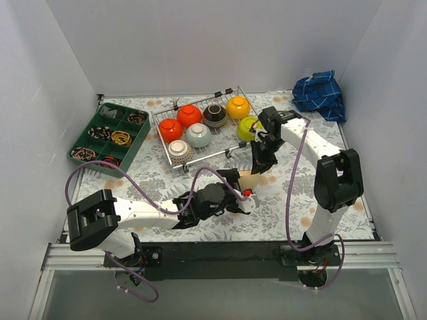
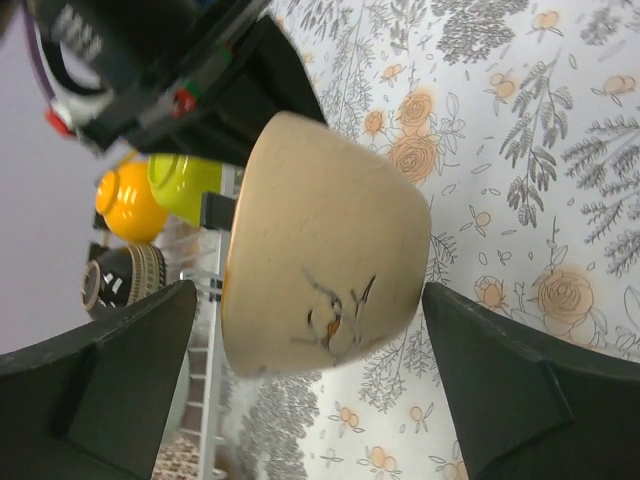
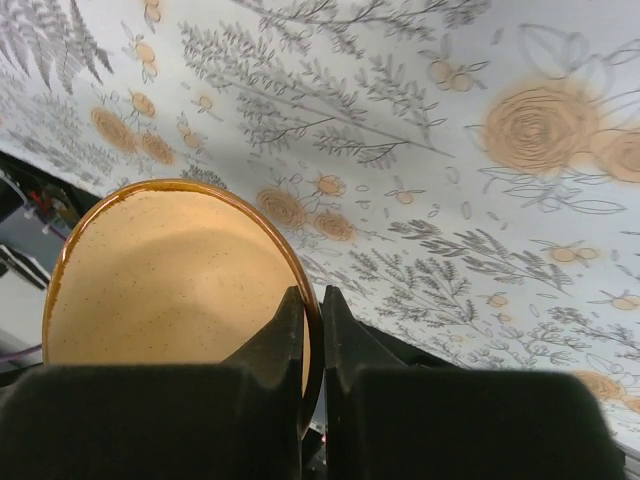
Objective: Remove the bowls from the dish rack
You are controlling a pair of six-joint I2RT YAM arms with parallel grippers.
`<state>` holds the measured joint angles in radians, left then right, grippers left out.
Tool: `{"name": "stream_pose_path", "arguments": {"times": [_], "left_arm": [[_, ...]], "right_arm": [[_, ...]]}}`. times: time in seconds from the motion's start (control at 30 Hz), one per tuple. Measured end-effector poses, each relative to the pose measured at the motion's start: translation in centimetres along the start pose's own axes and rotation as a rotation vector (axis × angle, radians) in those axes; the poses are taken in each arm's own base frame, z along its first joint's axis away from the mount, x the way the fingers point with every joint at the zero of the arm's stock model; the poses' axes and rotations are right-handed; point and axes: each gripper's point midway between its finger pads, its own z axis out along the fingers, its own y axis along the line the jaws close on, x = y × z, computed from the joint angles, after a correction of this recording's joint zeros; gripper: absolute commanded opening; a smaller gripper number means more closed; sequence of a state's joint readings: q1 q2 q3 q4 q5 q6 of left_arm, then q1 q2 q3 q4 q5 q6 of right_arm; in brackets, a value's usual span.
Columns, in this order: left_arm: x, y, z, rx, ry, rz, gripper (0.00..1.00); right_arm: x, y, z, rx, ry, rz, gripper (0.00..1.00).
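Floral table (image 1: 267, 220), dish rack (image 1: 220, 151), tray (image 1: 93, 162), cloth (image 1: 320, 93)

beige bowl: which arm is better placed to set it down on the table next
Right, probably. The right tool is shut on the rim of the beige bowl, over the table. The left tool is open, with a finger on each side of the bowl, not gripping it.

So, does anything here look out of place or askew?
Only the beige bowl: it hangs outside the dish rack, tipped sideways, its rim pinched by the right tool, the open left tool flanking it. Nothing looks spilled or broken.
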<state>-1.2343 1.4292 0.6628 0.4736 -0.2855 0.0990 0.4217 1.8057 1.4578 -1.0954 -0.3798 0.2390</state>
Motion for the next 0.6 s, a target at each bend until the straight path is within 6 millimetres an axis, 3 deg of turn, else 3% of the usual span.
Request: {"name": "stream_pose_path", "arguments": {"times": [0.23, 0.6], "left_arm": [[0.3, 0.6, 0.1, -0.033, 0.074, -0.279, 0.98], [0.8, -0.9, -2.6, -0.028, 0.213, -0.795, 0.98]], "right_arm": [[-2.3, -3.8, -3.7, 0.044, -0.208, 0.069, 0.01], [-3.6, -10.7, -7.8, 0.221, -0.543, 0.217, 0.01]]}}
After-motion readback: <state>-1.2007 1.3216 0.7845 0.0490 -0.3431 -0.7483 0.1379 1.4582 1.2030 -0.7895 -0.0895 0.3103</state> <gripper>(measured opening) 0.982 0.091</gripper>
